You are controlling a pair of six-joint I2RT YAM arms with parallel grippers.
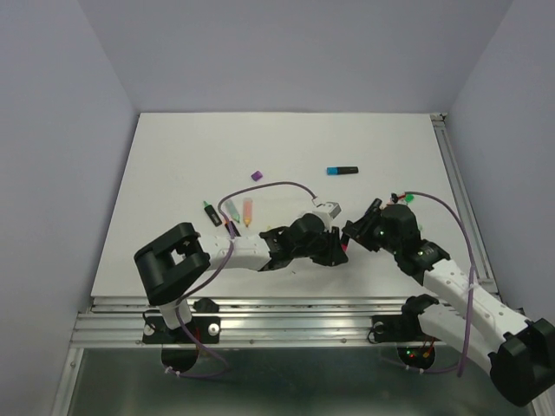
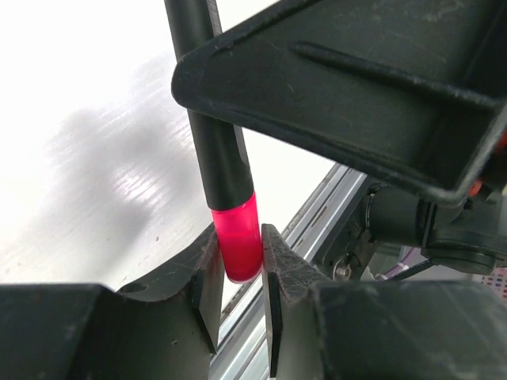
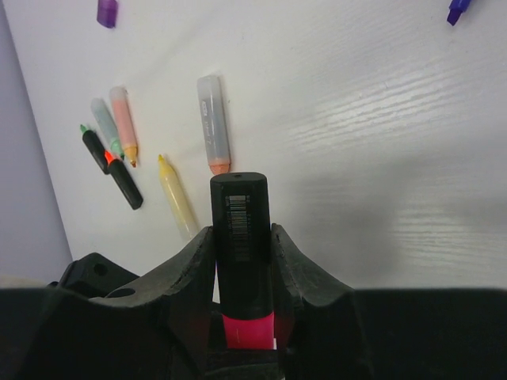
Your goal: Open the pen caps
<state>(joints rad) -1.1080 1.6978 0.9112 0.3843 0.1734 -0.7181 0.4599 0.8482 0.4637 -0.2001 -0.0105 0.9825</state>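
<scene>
Left gripper [image 2: 239, 265] is narrow, fingertips pinched on the pink cap [image 2: 237, 237]. Right gripper [image 3: 242, 237] is clamped round the black body [image 3: 240, 207] of the same highlighter. Pen is held in the air between the two arms, over the near part of the table [image 1: 173, 156]. Cap looks seated, no gap at the seam, so I judge the pull not done yet

Risks:
- left pads catch only the low end of a glossy rounded cap, so a pull could slip off it
- an off-axis pull could cock the cap and make it bind
- the smooth body could slide through the right jaws instead of the cap letting go
- a sudden release could fling the cap toward the rail [image 2: 313, 226] at the table edge

Views:
- left wrist shows pad contact and the cap-to-body seam
- right wrist shows the seam too, but just a pink strip low between its fingers
- right wrist does give the barcode on the body and, beyond it, an uncapped yellow pen [image 3: 178, 202] and a grey pen [image 3: 214, 123] lying loose
- only the top view shows both arms meeting, then a loose purple cap [image 1: 257, 175] farther back
- farthest in the top view is a blue-capped highlighter [image 1: 342, 170], unopened
</scene>
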